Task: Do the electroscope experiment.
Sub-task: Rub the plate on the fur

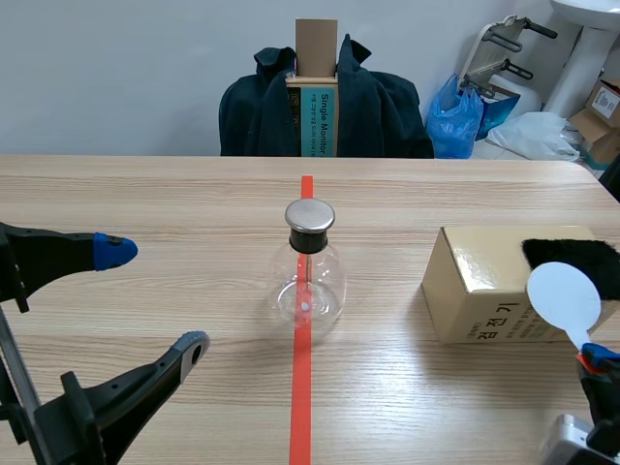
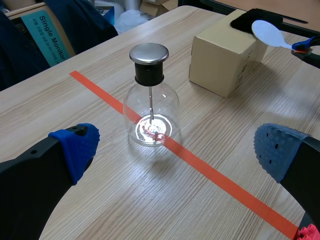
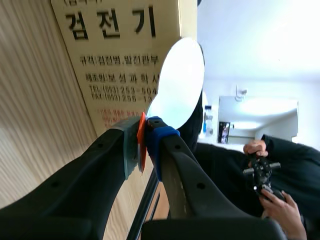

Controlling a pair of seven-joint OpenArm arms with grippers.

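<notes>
The electroscope (image 1: 310,266), a clear glass flask with a metal cap and a thin rod inside, stands on the red tape line at mid-table; in the left wrist view the electroscope (image 2: 150,100) is just ahead of my gripper. My left gripper (image 1: 155,298) (image 2: 177,150) is open, left of the flask and holding nothing. My right gripper (image 1: 596,356) (image 3: 145,137) is shut on the orange handle of a paddle whose white disc (image 1: 564,298) (image 3: 182,82) (image 2: 267,32) is raised in front of the tan box (image 1: 484,286). A black fur cloth (image 1: 576,257) lies on the box.
The tan box (image 2: 225,55) sits right of the flask. Behind the table's far edge stands a chair draped with a dark jacket (image 1: 378,107), with a cardboard box (image 1: 315,58) on it. A blue bag (image 1: 455,116) and clutter lie at the back right.
</notes>
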